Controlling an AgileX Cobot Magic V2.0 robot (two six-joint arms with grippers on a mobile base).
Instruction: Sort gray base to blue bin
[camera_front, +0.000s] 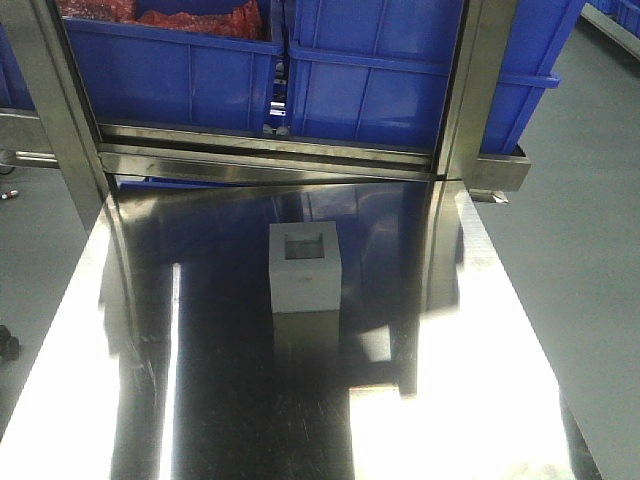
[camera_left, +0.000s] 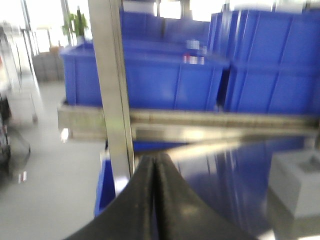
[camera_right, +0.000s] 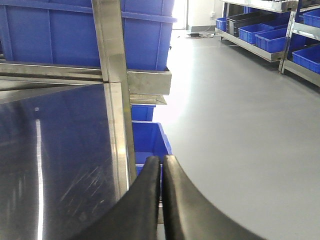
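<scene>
Left gripper (camera_left: 156, 165) was seen fully closed, fingers pressed together, nothing held. Right gripper (camera_right: 161, 167) was closed and empty too. Risk judged: if the jaws are not opened wide before the approach, the gray base (camera_front: 305, 268) would be shoved or tipped, not grasped. The base was stood upright near the middle of the bench (camera_front: 480, 400), recess up, apart from both grippers. The bench top was mirror-like steel, so the block could be slid on contact, and its reflection mistaken for its side.

Further out, several blue crates were noted on the rack behind. The blue bin (camera_front: 400, 100) was taken as the right one; the neighbour crate (camera_front: 170, 80) was filled with red stuff, so a wrong-bin drop was judged possible. The rack upright (camera_front: 465, 100) could be clipped in the carry.

Pose: the left arm was set high at the bench's left edge, pointed at the rack, base off to its right. The right arm was set at the right edge, pointed out over the floor.
</scene>
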